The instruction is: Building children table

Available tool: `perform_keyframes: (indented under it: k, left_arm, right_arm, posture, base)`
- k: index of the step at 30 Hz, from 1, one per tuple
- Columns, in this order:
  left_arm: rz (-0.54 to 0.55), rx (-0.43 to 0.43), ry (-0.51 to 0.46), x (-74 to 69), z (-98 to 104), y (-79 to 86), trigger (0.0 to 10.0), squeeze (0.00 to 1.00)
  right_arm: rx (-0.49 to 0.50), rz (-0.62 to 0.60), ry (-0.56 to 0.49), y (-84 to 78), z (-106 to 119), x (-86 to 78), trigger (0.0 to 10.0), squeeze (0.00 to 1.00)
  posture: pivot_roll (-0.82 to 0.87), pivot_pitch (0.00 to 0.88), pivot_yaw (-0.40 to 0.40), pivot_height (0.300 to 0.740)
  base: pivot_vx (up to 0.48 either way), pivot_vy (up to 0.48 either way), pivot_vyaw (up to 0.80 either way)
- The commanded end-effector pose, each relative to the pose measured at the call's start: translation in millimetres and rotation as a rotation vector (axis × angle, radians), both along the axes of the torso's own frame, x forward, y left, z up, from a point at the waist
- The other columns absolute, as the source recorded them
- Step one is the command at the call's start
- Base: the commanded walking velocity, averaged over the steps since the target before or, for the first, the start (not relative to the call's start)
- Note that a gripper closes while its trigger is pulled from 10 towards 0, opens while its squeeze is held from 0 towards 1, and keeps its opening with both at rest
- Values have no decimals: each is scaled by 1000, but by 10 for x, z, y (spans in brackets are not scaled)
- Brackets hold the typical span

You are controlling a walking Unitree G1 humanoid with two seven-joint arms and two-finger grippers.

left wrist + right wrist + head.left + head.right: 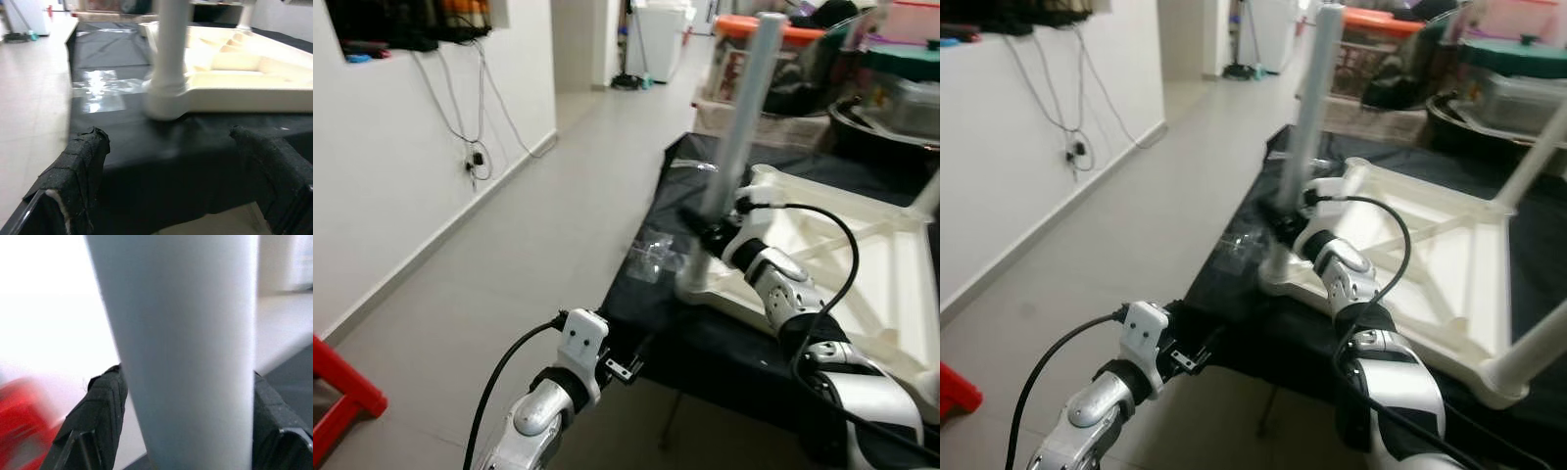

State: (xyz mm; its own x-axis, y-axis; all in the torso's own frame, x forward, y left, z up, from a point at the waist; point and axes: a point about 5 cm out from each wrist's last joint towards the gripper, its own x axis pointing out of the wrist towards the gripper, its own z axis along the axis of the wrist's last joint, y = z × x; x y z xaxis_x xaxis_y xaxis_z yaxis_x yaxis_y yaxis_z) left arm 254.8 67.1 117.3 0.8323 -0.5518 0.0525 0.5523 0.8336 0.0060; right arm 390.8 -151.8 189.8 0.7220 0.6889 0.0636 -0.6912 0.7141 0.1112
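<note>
Where the black cloth (724,343) covers the work surface at right of centre, the white table top (862,264) lies upside down, ribbed underside up. One grey leg (739,127) stands upright in its near-left corner socket, rising to the top of the frame. The right gripper (705,227) is clamped on this leg low down, a finger (100,401) pressed to each side. The left gripper (181,161) hovers spread wide and empty at lower centre, just off the cloth's near edge. Clear plastic wrapping (658,257) lies on the cloth's left edge. Storage boxes (754,49) are stacked at upper right; cables (470,108) hang on the white wall at upper left.
</note>
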Motion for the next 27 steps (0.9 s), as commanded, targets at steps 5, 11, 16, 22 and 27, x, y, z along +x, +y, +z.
perform_keyframes:
  k: [5,11,16,22,27]
  left_arm:
    - [-7,7,2,-7,-10,-9,10000,0]
    - [-10,8,2,-6,-3,-8,10000,0]
    - [-12,7,3,-6,0,-13,10000,0]
    - [-12,5,3,-2,2,-22,10000,0]
    - [-13,5,3,3,2,-20,10000,0]
  right_arm:
    - [-128,327,70,370,-247,-154,10000,0]
    - [-123,-93,53,394,-186,52,0,0]
    - [-128,-580,159,2,-270,137,0,0]
    - [-99,-1074,266,-534,-430,33,0,0]
    - [-81,-1253,302,-622,-514,-41,0,0]
  posture:
    - [80,0,-82,740]
    - [78,0,-82,740]
    - [73,0,-77,740]
    - [71,0,-76,740]
    - [67,0,-71,740]
  base:
    - [0,0,0]
    - [0,0,0]
    - [0,0,0]
    - [0,0,0]
    - [0,0,0]
